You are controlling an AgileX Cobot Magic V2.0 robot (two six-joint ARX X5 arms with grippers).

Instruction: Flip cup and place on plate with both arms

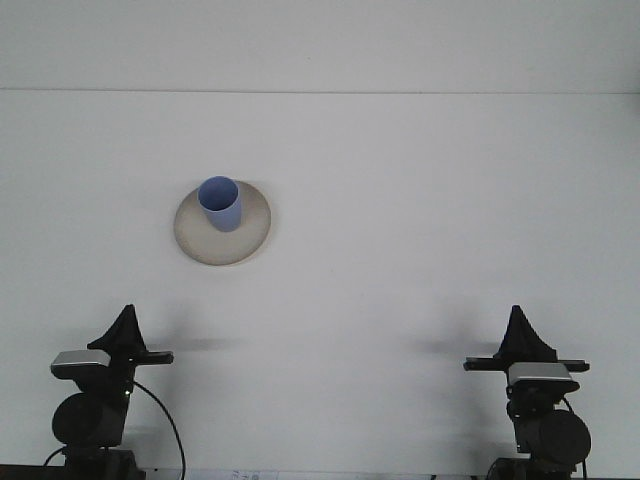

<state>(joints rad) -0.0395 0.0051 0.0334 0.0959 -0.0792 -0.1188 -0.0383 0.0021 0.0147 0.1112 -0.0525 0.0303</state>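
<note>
Both end effectors low, cup (220,203) upright on plate (250,240)

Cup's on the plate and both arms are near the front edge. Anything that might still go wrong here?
1. The cup stands upright near the plate's centre; a knock might tip it over.
2. Nothing grips the cup: the left claw and right claw are well clear, so neither could catch it.

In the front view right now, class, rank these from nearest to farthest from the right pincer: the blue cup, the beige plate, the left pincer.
1. Beige plate, up-left of the right pincer.
2. Blue cup, upright near the plate's centre.
3. Left pincer, far left, near edge.
</note>
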